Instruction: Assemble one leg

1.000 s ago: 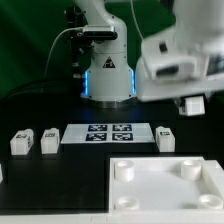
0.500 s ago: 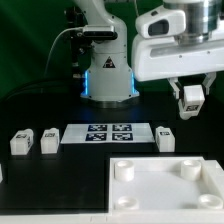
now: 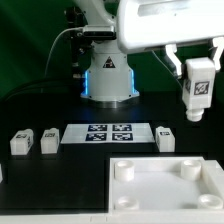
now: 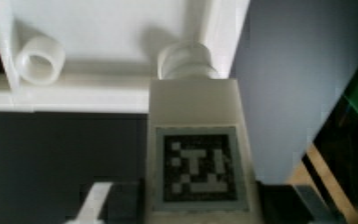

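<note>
My gripper (image 3: 197,66) is shut on a leg (image 3: 198,90), a small white block whose black-and-white tag faces the camera. It hangs high above the table at the exterior view's right. In the wrist view the held leg (image 4: 197,140) runs between my fingers (image 4: 98,204), with the panel's two round sockets (image 4: 183,62) beyond its far end. Three more legs lie on the table: two at the left (image 3: 20,142) (image 3: 49,140) and one at the right (image 3: 165,136).
The large white panel (image 3: 150,186) with round corner sockets lies at the front right. The marker board (image 3: 108,133) lies flat between the loose legs. The robot base (image 3: 108,76) stands behind it.
My gripper has risen with the leg in it and come nearer the camera. The leg now hangs higher and looks larger. The other legs and the panel have not moved.
</note>
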Robot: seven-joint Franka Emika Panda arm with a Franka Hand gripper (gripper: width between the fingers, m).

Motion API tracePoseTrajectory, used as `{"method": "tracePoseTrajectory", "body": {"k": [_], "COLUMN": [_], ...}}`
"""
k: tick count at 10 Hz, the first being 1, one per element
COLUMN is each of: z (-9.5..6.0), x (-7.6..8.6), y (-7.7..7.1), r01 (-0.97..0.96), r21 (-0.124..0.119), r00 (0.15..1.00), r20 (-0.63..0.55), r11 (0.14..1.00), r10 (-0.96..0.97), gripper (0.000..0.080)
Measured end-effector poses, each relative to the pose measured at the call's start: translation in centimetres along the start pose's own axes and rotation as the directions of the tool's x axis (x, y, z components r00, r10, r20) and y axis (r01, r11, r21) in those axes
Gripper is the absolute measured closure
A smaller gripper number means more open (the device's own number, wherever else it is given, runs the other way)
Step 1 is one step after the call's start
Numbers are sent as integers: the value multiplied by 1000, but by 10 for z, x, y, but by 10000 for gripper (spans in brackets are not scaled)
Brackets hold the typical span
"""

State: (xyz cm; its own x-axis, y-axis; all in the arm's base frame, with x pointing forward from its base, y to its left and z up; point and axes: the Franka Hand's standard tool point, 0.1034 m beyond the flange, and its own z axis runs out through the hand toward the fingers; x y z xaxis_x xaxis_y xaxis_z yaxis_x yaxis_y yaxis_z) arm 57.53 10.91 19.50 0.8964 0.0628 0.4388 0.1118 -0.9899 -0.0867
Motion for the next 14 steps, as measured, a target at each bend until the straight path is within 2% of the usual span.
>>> {"method": "tracePoseTrajectory", "body": {"k": [10, 11, 12, 14], "z": [0, -4, 0, 2], "x": [0, 12, 5, 4], "y": [0, 1, 1, -1], "r01": [0, 1, 1, -2], "r21": [0, -2, -2, 1], "r00": [1000, 995, 998, 997], "r20": [0, -99, -70, -79], "r11": [1000, 1000, 1000, 1000], "r10": [0, -1, -1, 2], "gripper": [507, 507, 507, 507]}}
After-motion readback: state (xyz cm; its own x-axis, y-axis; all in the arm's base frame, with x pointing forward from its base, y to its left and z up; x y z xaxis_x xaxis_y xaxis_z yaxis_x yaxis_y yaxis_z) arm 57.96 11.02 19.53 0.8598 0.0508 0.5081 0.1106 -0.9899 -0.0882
